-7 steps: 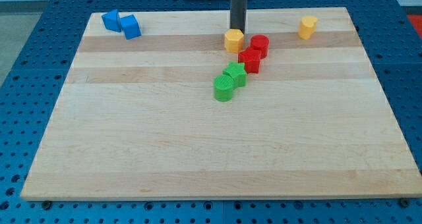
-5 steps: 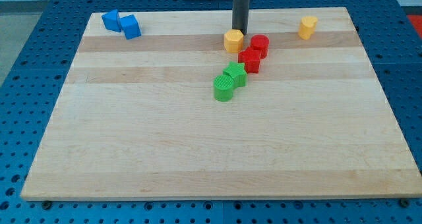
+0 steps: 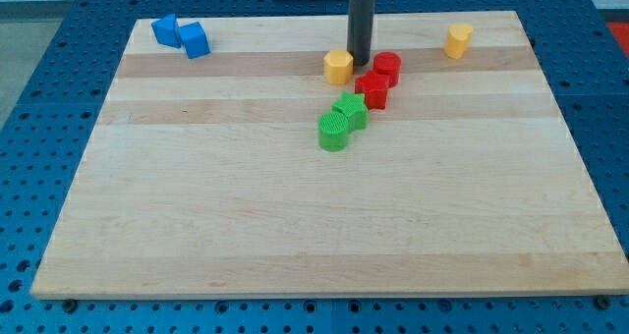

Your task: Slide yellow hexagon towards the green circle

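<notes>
The yellow hexagon (image 3: 338, 67) sits on the wooden board (image 3: 295, 206) near the view's top centre. My tip (image 3: 360, 63) is just to its right, between it and the red circle (image 3: 386, 68). The green circle (image 3: 334, 133) lies below the hexagon, touching a green star-shaped block (image 3: 351, 109) on its upper right.
A red star-shaped block (image 3: 372, 89) sits below the red circle and next to the green star. A second yellow block (image 3: 457, 40) is at the top right. Two blue blocks (image 3: 182, 35) sit together at the top left.
My tip has moved toward the viewer and slightly right, along the hexagon's right side. The yellow hexagon has slid a little to the left and toward the viewer.
</notes>
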